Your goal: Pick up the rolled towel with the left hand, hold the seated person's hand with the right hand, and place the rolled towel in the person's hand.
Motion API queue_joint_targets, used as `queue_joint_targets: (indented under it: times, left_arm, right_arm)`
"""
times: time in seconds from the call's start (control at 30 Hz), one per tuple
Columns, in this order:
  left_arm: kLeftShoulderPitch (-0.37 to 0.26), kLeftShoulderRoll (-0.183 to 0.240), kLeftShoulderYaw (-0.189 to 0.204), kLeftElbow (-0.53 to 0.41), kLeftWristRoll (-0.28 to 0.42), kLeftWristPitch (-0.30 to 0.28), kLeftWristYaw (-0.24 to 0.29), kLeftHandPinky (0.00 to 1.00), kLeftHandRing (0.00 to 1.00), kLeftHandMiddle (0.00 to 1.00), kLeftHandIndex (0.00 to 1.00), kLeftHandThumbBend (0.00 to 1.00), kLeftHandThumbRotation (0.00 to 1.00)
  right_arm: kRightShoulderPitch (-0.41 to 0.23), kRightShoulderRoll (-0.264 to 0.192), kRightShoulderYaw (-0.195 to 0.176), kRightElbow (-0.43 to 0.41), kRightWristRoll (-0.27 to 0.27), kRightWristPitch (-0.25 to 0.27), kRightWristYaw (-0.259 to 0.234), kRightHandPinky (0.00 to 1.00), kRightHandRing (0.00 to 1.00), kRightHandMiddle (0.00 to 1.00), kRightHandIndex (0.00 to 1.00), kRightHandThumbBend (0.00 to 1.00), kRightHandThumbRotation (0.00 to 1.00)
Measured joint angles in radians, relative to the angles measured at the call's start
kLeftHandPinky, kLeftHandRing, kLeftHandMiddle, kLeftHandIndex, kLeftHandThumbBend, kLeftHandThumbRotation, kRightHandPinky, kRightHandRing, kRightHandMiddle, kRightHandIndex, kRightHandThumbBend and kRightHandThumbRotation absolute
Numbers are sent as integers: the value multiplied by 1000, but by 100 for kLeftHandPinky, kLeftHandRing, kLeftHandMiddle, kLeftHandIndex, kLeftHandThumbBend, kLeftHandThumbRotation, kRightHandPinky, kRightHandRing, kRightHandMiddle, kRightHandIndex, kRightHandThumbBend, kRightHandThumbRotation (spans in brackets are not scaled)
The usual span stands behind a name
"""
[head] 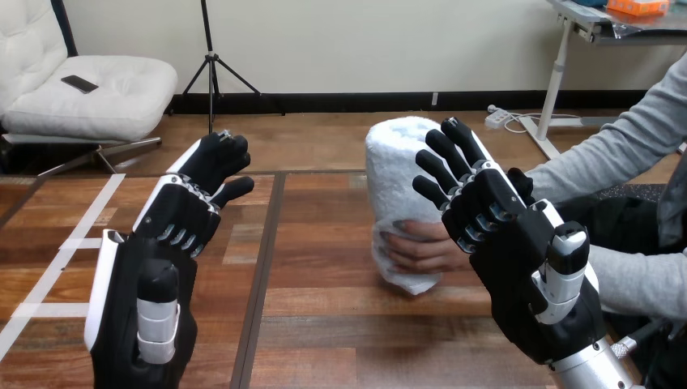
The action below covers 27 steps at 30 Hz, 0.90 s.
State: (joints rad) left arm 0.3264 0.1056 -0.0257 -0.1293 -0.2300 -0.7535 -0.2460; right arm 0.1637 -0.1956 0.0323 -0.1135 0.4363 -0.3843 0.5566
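At the near edge of the wooden table (324, 332), the two arms are shown entering from the bottom of the head view, the left arm at the left and the right arm at the right. The left hand (180, 217) is raised over the table's left half with its back to the camera. Its fingers (220, 154) are loosely extended and nothing is held in it. The right hand (496, 217) is raised at about the same depth, with its fingers (441, 166) straight and spread and closed on nothing.

Just beyond these fingers the rolled towel (394, 162) is shown upright, its long axis vertical. Whether its lower end rests on the table cannot be told. The person's hand (421, 247) is wrapped round the towel's lower part, having reached in from the right side behind the right hand. Whether the right hand touches the towel or the person's hand cannot be told, and no finger is seen curled round either.

The decisive relation is that the towel lies to the right of the left hand and somewhat farther off, with bare table between, whereas the right hand is just beside it. The towel is judged not to be delivered yet. Any further reach by the left hand would have to be made rightward and forward across that gap.
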Motion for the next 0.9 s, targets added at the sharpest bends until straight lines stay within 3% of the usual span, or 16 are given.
queue_joint_targets:
  times: [0.9]
  left_arm:
    - [-2,0,-7,5,-2,1,3,77,86,85,84,81,99]
  right_arm:
    - [0,-1,-6,0,1,13,10,100,100,99,98,100,100]
